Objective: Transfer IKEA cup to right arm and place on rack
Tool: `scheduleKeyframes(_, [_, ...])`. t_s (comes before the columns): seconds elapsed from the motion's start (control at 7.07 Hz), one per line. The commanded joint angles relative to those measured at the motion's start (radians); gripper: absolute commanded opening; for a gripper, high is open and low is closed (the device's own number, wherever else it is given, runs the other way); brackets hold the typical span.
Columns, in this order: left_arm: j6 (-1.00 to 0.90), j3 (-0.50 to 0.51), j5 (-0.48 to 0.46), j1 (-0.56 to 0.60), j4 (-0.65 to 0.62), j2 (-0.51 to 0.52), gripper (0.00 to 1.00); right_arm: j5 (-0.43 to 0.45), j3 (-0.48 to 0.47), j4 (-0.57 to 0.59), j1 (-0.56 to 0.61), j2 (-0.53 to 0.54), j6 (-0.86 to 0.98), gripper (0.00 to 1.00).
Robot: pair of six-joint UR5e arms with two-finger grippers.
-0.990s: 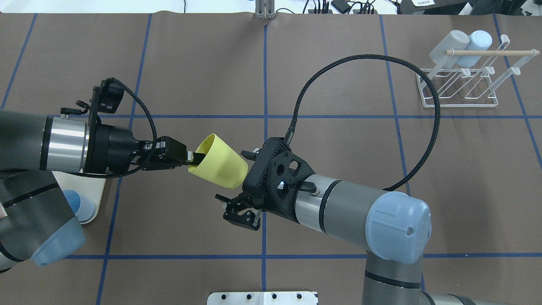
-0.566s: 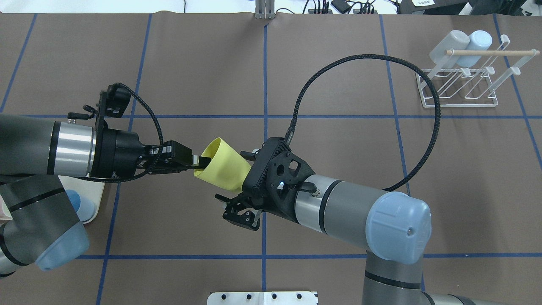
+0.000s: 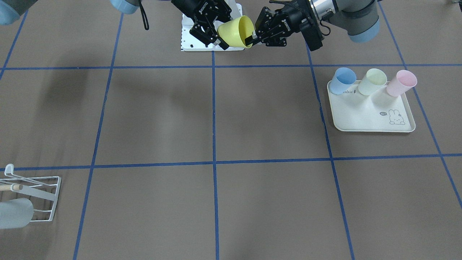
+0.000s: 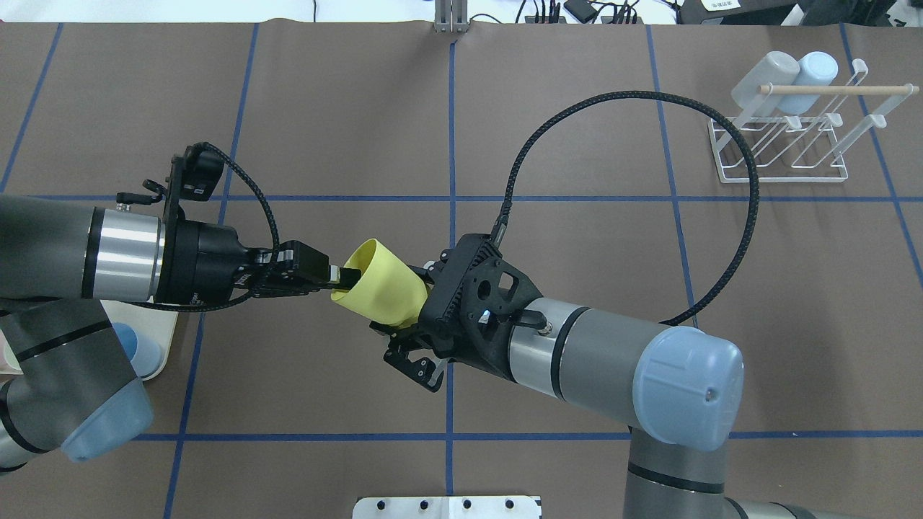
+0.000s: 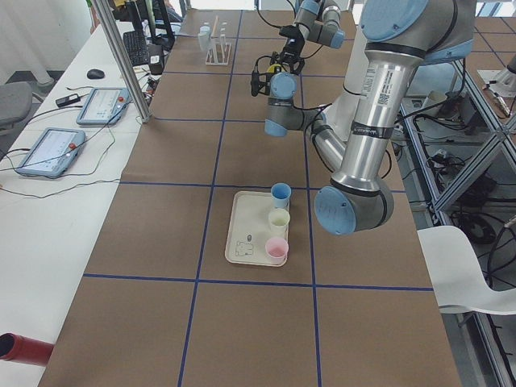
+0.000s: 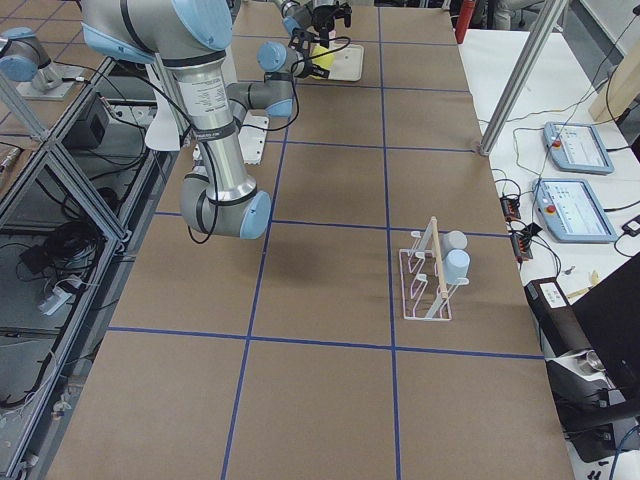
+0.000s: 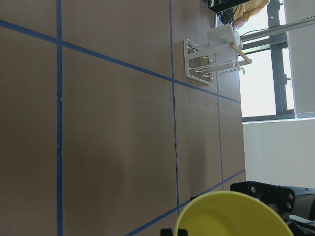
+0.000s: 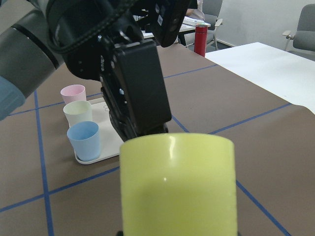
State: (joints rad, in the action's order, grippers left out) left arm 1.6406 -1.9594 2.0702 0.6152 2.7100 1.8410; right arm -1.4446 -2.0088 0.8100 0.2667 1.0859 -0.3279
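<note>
The yellow IKEA cup (image 4: 380, 288) hangs in the air over the table's middle, on its side, mouth toward the left arm. My left gripper (image 4: 343, 277) is shut on the cup's rim, one finger inside the mouth. My right gripper (image 4: 414, 315) is closed on the cup's base. The front-facing view shows the same cup (image 3: 234, 30), left gripper (image 3: 252, 36) and right gripper (image 3: 212, 26). The right wrist view shows the cup's base (image 8: 177, 182) close in. The white wire rack (image 4: 786, 148) stands at the far right.
The rack carries a grey cup (image 4: 763, 78) and a light blue cup (image 4: 813, 72). A cream rabbit tray (image 3: 364, 117) under the left arm holds a blue cup (image 3: 343, 80), a pale green cup (image 3: 375, 82) and a pink cup (image 3: 400, 83). The right arm's thick black cable (image 4: 743, 187) loops toward the rack.
The left arm held the cup almost still. The right gripper closed, so its jaws now grip the cup's base.
</note>
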Motion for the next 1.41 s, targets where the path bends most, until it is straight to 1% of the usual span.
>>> scheduleKeyframes(0.0, [-0.004,-0.009,0.005,0.003,-0.001,0.000,1.00,0.001,-0.001,0.000,0.000,0.000,-0.002,0.09])
scheduleKeyframes(0.42, [-0.007,-0.016,0.013,0.027,-0.003,-0.009,1.00,0.001,-0.002,0.000,0.002,0.003,-0.003,0.00])
scheduleKeyframes(0.57, [-0.033,-0.016,0.016,0.055,-0.007,-0.035,1.00,-0.002,-0.017,0.014,0.003,0.009,-0.003,0.00])
scheduleKeyframes(0.71, [-0.123,-0.016,0.016,0.069,-0.009,-0.086,1.00,-0.003,-0.027,0.029,0.011,0.023,-0.003,0.00])
scheduleKeyframes(0.85, [-0.201,-0.016,0.014,0.092,-0.010,-0.130,1.00,-0.006,-0.044,0.084,0.031,0.032,-0.003,0.00])
scheduleKeyframes(0.99, [-0.266,-0.016,0.016,0.115,-0.010,-0.167,1.00,-0.034,-0.124,0.250,0.058,0.029,-0.003,0.00])
scheduleKeyframes(1.13, [-0.290,-0.016,0.016,0.123,-0.010,-0.186,1.00,-0.089,-0.195,0.441,0.107,0.016,-0.003,0.00])
scheduleKeyframes(1.27, [-0.292,-0.016,0.014,0.124,-0.010,-0.190,1.00,-0.206,-0.223,0.586,0.206,0.011,-0.003,0.00])
